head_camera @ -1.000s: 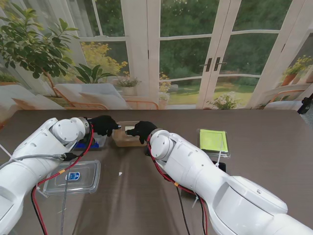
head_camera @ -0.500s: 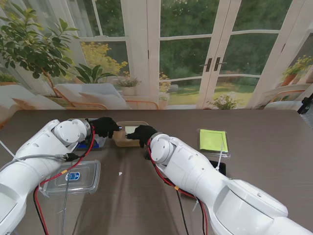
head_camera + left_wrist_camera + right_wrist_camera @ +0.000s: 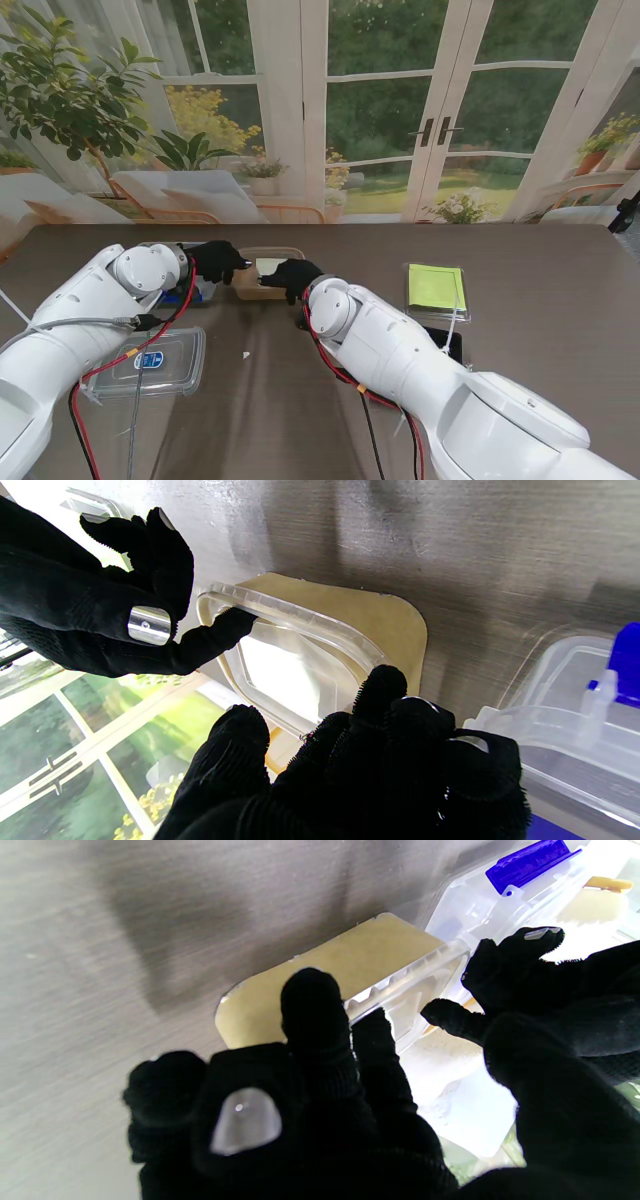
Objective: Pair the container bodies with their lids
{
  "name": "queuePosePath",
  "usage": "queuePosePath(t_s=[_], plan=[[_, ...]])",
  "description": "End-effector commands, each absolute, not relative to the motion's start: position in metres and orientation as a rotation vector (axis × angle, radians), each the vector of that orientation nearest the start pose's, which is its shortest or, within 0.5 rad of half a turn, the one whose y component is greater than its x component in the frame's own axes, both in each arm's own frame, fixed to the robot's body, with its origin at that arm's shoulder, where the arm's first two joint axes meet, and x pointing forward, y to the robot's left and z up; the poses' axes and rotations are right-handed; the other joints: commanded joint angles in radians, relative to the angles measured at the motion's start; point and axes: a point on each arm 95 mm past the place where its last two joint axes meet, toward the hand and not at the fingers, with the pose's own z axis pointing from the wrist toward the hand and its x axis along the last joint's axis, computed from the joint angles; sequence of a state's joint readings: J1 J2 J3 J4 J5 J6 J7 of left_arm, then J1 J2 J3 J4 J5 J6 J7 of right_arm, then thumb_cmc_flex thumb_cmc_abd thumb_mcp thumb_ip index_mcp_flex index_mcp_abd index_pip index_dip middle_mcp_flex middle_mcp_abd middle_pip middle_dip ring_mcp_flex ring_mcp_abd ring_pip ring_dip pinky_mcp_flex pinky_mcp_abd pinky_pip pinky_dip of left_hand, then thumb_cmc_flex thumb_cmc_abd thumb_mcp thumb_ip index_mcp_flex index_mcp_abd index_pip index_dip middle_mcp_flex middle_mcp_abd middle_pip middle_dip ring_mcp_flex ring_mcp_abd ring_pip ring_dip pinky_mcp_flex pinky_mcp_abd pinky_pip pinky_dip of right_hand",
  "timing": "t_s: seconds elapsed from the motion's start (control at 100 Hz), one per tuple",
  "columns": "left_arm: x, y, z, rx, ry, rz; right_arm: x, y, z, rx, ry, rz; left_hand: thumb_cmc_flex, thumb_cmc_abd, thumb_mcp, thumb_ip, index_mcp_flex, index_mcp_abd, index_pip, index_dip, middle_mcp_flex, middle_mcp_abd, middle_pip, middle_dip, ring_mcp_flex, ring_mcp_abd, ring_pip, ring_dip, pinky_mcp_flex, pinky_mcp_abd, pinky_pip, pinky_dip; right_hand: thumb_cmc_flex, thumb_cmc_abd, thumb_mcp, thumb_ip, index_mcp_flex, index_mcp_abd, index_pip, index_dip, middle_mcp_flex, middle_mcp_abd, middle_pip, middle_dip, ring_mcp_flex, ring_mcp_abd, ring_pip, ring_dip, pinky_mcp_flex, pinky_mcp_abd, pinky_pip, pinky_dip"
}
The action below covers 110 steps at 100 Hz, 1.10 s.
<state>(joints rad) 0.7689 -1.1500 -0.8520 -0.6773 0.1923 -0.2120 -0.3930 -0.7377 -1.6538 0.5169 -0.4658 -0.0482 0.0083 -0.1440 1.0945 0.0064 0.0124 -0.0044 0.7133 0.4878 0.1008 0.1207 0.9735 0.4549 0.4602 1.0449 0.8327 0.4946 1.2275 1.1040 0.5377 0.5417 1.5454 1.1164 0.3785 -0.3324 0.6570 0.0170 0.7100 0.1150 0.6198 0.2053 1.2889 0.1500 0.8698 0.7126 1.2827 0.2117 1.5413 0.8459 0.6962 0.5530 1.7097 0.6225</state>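
Clear container [image 3: 262,270] — gripped between both hands.

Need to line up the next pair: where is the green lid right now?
In the stand view the green lid lies on the table's right side, on a clear container, right of the right hand and just beyond a dark object.

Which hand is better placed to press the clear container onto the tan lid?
Neither alone. The left hand and right hand each hold one end of the clear plastic container above the tan flat lid.
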Motion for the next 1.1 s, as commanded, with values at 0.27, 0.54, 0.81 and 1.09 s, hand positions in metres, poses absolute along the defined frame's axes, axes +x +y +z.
queuePosePath(t_s=[0.27,0.54,0.81,1.09], plan=[[0.565,0.061,-0.325,-1.996,1.628,-1.466,0.539,0.213,-0.368,-2.209,-1.597,-1.953,-0.001,0.048,-0.017,0.009,0.004,0.006,0.008,0.007,-0.003,0.049,0.001,-0.006,0.023,0.038,0.004,-0.012,0.009,-0.002,-0.006,-0.002,0.027,0.014,-0.082,-0.016,0.011,0.03,0.028,0.009,0.023,0.039,-0.032,-0.025,0.019,0.031,-0.017,-0.014,0.359,0.058,-0.022,0.013],[0.563,0.062,-0.322,-1.985,1.629,-1.475,0.545,0.216,-0.358,-2.198,-1.6,-1.985,-0.002,0.049,-0.017,0.009,0.006,0.0,0.01,0.008,-0.002,0.047,0.003,-0.006,0.022,0.039,0.003,-0.012,0.007,-0.002,-0.007,-0.003,0.027,0.014,-0.084,-0.016,-0.024,0.033,0.018,0.007,0.014,0.042,-0.037,-0.03,0.018,0.035,-0.036,-0.022,0.337,0.059,-0.034,0.017],[0.567,0.063,-0.314,-1.918,1.625,-1.548,0.549,0.216,-0.353,-2.205,-1.602,-1.993,-0.003,0.047,-0.017,0.01,0.017,-0.018,0.021,0.018,0.005,0.044,0.013,-0.001,0.028,0.037,0.007,-0.012,0.01,-0.001,-0.005,-0.002,0.025,0.016,-0.085,-0.018,-0.055,0.042,0.017,0.009,0.009,0.044,-0.04,-0.035,0.018,0.044,-0.051,-0.03,0.328,0.061,-0.042,0.025],[0.571,0.066,-0.313,-1.895,1.609,-1.571,0.551,0.215,-0.351,-2.211,-1.597,-1.996,-0.001,0.045,-0.016,0.011,0.019,-0.021,0.023,0.025,0.004,0.044,0.014,-0.001,0.029,0.037,0.008,-0.013,0.011,0.001,-0.005,-0.003,0.025,0.015,-0.086,-0.018,-0.06,0.042,0.016,0.009,0.008,0.045,-0.039,-0.038,0.018,0.045,-0.052,-0.031,0.324,0.064,-0.045,0.03]])
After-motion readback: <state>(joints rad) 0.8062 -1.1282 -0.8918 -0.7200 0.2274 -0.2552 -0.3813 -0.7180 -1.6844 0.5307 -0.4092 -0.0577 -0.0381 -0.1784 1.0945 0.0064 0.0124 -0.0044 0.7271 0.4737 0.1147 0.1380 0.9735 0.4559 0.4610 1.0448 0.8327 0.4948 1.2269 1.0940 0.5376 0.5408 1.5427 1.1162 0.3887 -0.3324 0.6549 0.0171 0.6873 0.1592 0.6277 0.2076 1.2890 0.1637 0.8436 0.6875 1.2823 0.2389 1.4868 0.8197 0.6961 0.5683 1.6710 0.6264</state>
